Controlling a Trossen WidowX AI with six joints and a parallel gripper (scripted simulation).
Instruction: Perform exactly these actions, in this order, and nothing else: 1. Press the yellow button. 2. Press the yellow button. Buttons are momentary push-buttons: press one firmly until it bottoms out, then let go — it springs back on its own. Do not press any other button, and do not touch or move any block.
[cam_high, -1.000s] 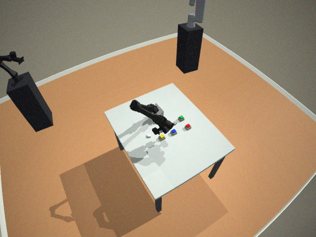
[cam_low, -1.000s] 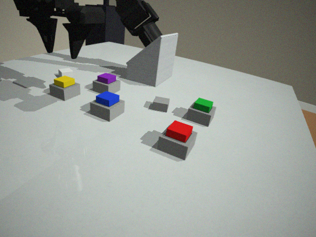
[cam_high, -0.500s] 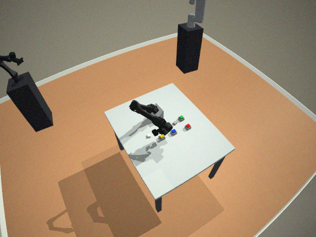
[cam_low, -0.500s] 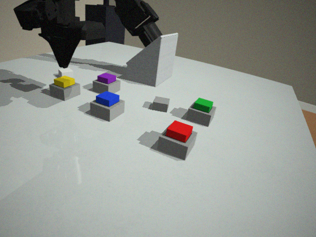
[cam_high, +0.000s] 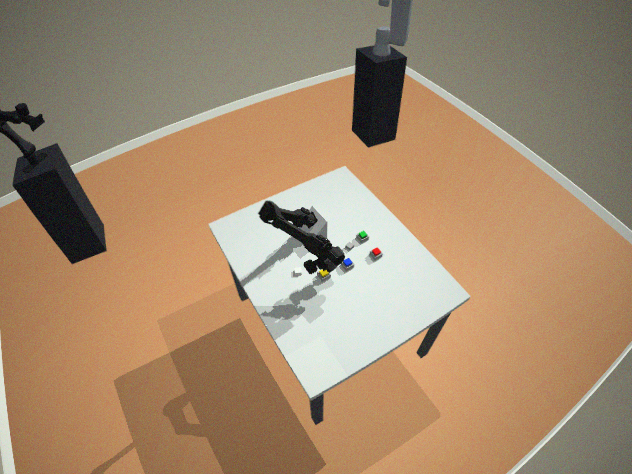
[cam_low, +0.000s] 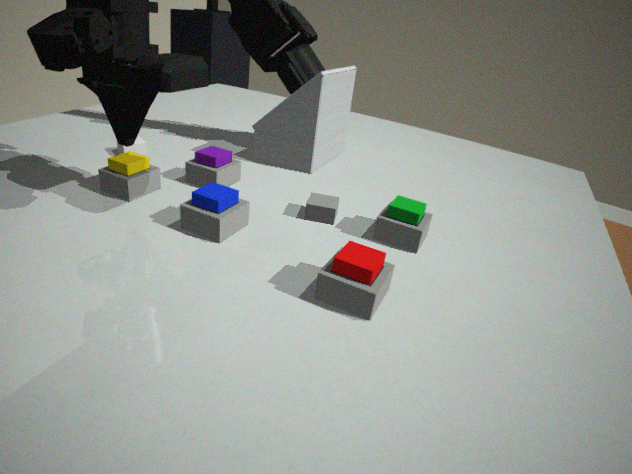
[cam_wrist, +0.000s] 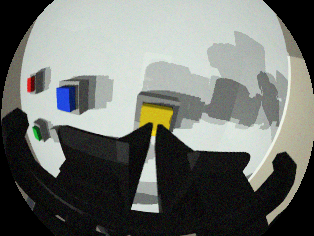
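White block (cam_low: 133, 146) mostly hidden behind the hand (cam_low: 126, 138); contact unclear – fingers together, gripping nothing, tip just above yellow button (cam_low: 128, 162), cap raised on grey base

Two dark pedestals (cam_high: 376, 96) beside table (cam_high: 398, 316)

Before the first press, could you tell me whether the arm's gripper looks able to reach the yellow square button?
Probably yes: the shut gripper hangs just above the yellow square button, nothing between them; a small white block sits close behind.
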